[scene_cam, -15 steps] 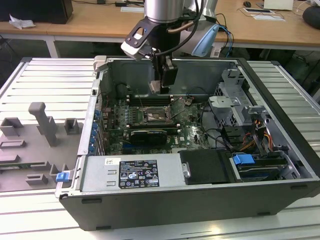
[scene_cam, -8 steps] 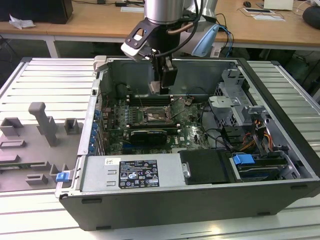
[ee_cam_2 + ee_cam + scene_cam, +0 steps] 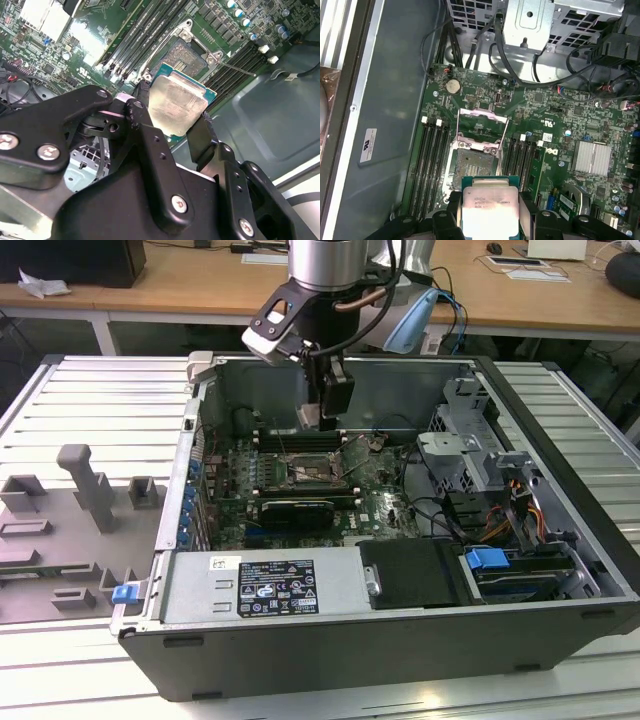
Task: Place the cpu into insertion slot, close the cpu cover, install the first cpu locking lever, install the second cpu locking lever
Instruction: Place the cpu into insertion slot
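My gripper (image 3: 320,424) hangs inside the open computer case (image 3: 560,540), just above the motherboard. It is shut on the cpu (image 3: 177,102), a flat square chip with a dull silvery top, and one black finger (image 3: 143,100) presses on each of two opposite edges. The same cpu (image 3: 490,210) floats a little short of the bare insertion slot (image 3: 472,167), apart from it. The cpu cover (image 3: 482,127), a thin silver frame, is swung open past the slot's far edge. A thin wire lever (image 3: 239,68) sticks out beside the slot (image 3: 184,52).
Black memory slots (image 3: 432,160) flank the socket on both sides. A metal drive cage (image 3: 465,445) and loose cables (image 3: 440,510) stand at the exterior view's right. The power supply (image 3: 270,585) lies along the case front. A grey fixture plate (image 3: 70,520) sits outside the case.
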